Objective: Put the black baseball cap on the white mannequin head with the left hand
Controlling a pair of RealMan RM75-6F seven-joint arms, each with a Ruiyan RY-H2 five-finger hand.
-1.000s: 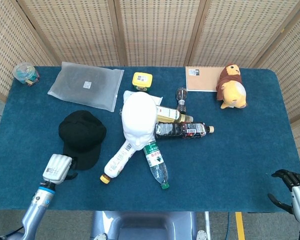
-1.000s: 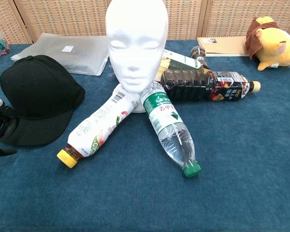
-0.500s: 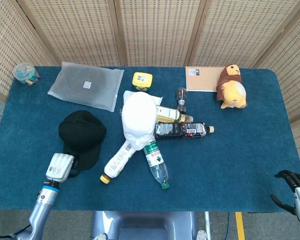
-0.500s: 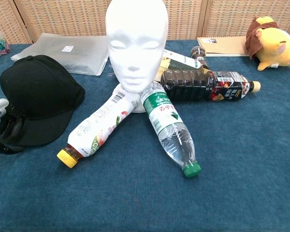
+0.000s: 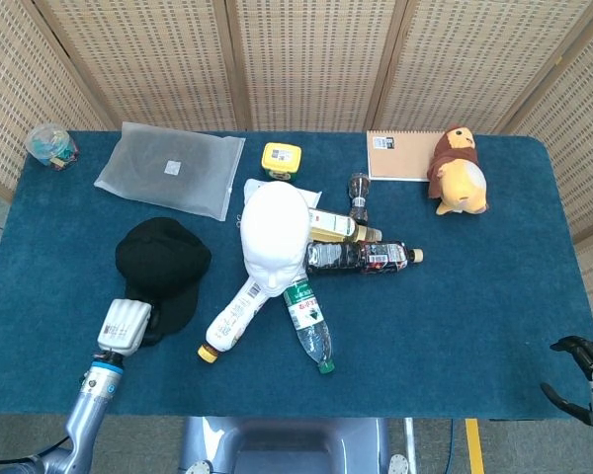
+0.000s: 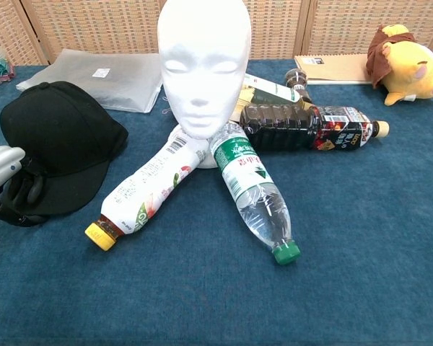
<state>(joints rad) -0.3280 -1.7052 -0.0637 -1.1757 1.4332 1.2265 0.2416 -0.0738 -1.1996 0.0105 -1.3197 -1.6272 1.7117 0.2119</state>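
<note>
The black baseball cap (image 5: 162, 265) (image 6: 60, 143) lies on the blue table, left of the upright white mannequin head (image 5: 275, 235) (image 6: 204, 63), brim toward the front edge. My left hand (image 5: 125, 325) (image 6: 13, 189) is at the front left of the brim, its dark fingers (image 6: 27, 194) curled against the brim's edge. The frames do not show whether it grips the brim. My right hand (image 5: 585, 380) hangs past the table's front right corner, fingers apart and holding nothing.
Several bottles fan out around the mannequin's base: a white one (image 6: 146, 187), a clear green-capped one (image 6: 254, 191) and a dark one (image 6: 307, 127). A clear plastic bag (image 5: 170, 169), yellow tub (image 5: 281, 158), notebook (image 5: 401, 155) and plush toy (image 5: 459, 183) lie further back.
My left hand has moved forward and right until its fingers meet the cap's brim. The cap has not shifted. My right hand has moved slightly right in the head view.
</note>
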